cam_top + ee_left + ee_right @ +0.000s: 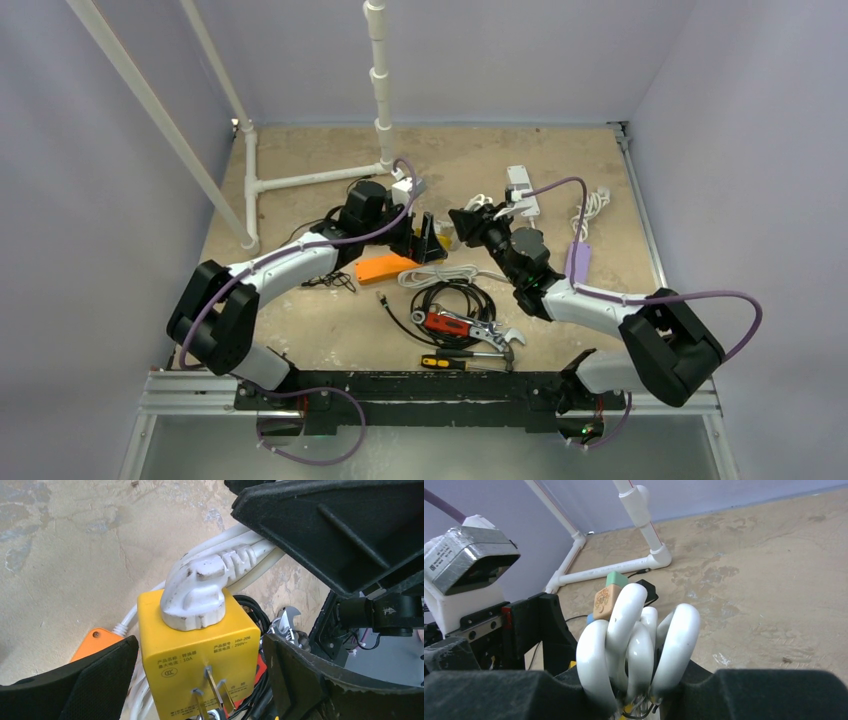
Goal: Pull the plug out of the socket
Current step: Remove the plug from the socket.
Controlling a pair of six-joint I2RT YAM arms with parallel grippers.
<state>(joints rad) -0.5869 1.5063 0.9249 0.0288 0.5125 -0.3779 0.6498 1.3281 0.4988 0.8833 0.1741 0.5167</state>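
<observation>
A white plug (195,595) sits in the top of a yellow socket cube (200,645), whose metal prongs face the left wrist camera. My left gripper (200,680) is closing on the cube, one finger (80,680) on each side; in the top view it (430,238) is at the table's middle. My right gripper (639,680) is shut on the looped white cord (639,635) just behind the plug. It meets the left gripper from the right (468,222), and its black finger (340,530) shows over the cord. The cube (443,242) is mostly hidden in the top view.
An orange power strip (385,268) lies below the left gripper. A white power strip (520,190) lies at the back right. White pipe frame (310,178) stands at the back left. A black cable coil (455,295), red-handled wrench (465,328) and screwdriver (450,362) lie in front.
</observation>
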